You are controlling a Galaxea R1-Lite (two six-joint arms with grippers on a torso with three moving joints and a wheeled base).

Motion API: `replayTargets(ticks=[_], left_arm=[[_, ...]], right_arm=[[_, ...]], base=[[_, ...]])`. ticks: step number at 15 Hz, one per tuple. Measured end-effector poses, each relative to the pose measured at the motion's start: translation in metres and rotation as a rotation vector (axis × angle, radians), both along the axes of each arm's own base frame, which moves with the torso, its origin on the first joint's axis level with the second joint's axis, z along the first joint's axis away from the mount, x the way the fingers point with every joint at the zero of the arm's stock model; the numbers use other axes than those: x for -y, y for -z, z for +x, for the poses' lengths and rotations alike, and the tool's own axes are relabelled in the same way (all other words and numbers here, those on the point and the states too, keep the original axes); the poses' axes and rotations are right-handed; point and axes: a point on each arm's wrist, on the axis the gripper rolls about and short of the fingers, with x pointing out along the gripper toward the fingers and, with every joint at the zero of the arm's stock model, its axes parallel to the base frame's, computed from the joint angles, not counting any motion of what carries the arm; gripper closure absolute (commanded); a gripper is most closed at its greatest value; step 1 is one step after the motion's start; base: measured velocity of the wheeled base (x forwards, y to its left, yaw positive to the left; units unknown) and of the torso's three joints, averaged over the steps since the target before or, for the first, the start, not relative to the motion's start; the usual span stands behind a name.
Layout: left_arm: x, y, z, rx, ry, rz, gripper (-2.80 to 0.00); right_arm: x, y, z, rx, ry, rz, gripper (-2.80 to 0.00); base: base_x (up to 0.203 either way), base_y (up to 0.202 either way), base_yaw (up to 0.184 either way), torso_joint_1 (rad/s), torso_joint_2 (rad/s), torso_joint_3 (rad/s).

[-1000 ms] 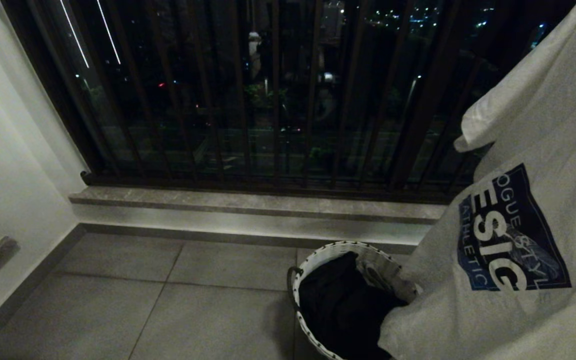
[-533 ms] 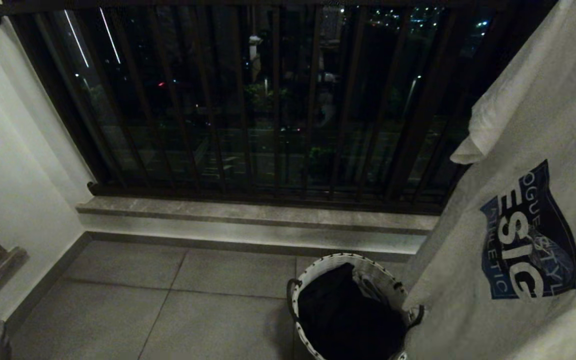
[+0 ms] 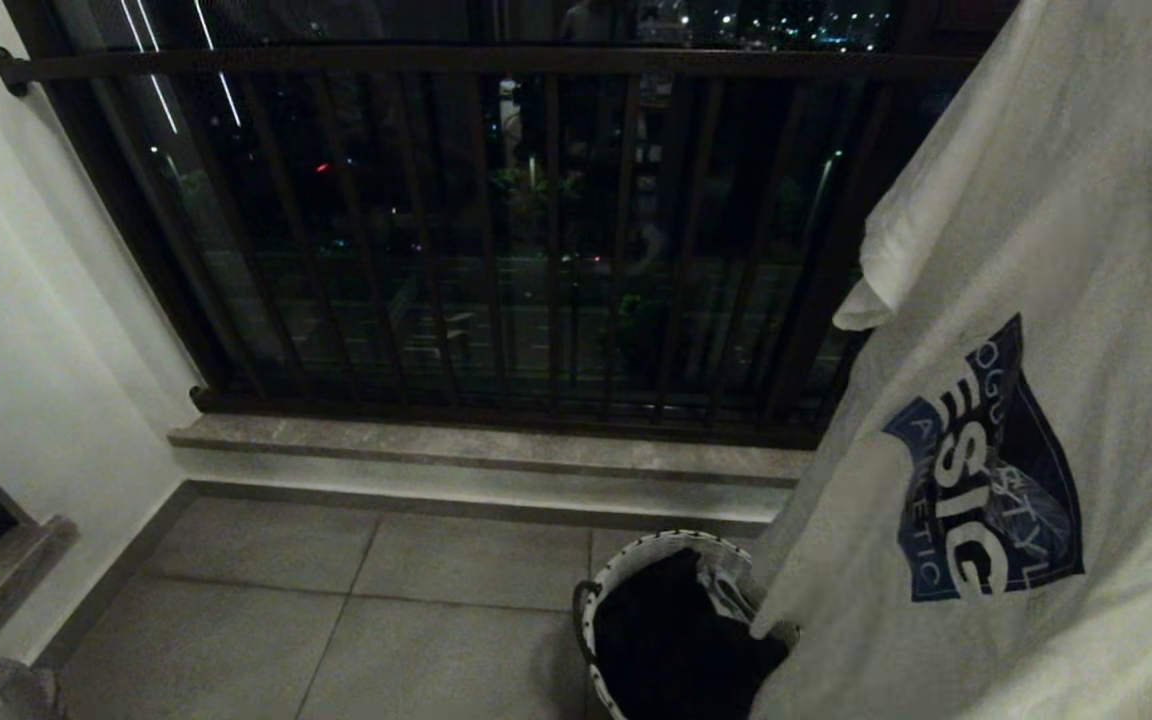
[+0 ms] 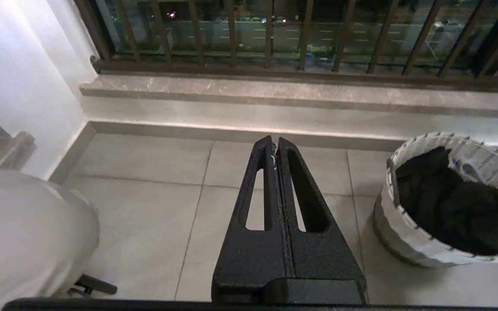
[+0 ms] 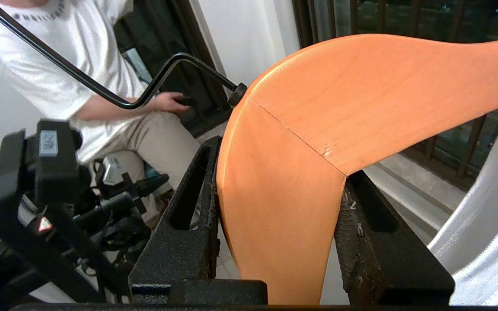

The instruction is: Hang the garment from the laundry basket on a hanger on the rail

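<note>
A grey tiled floor (image 3: pixel 336 620) runs up to a low stone ledge (image 3: pixel 486 450) under a dark metal balcony railing (image 3: pixel 496 65), with night lights beyond the bars and a white wall (image 3: pixel 26 330) to one side. The white T-shirt with a blue printed badge (image 3: pixel 1016 400) hangs in the air just beside and above the small round woven laundry basket, white with black flecks on its rim (image 3: pixel 636 560); its lower edge overlaps the basket's rim in the head view, and whether it touches it cannot be told. The basket stands on the floor near the ledge and holds dark cloth (image 3: pixel 666 640). The right gripper (image 5: pixel 275 185) pinches the orange wooden hanger with a black wire hook (image 5: pixel 318 129) between its jaws, white fabric hanging next to it. The left gripper (image 4: pixel 276 149) hangs above the floor beside the basket, its jaws pressed together on nothing. Behind the hanger sits a person in a white shirt and pale trousers (image 5: pixel 80 77), a hand on a dark object.
</note>
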Motion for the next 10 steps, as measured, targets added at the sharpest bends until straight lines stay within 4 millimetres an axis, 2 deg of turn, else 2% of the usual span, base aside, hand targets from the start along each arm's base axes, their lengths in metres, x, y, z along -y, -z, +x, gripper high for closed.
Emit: replayTargets(ticks=[6, 10], left_arm=[[0.0, 0.0, 0.0, 0.0, 0.0, 0.001, 0.0], [0.0, 0.0, 0.0, 0.0, 0.0, 0.001, 0.0]], right_arm=[[-0.018, -0.022, 0.026, 0.013, -0.018, 0.018, 0.0], [-0.036, -0.031, 0.056, 0.005, -0.029, 0.068, 0.0]], base=[[0.0, 0.0, 0.0, 0.226, -0.55, -0.329], [0.0, 0.0, 0.0, 0.256, -0.6, -0.343]])
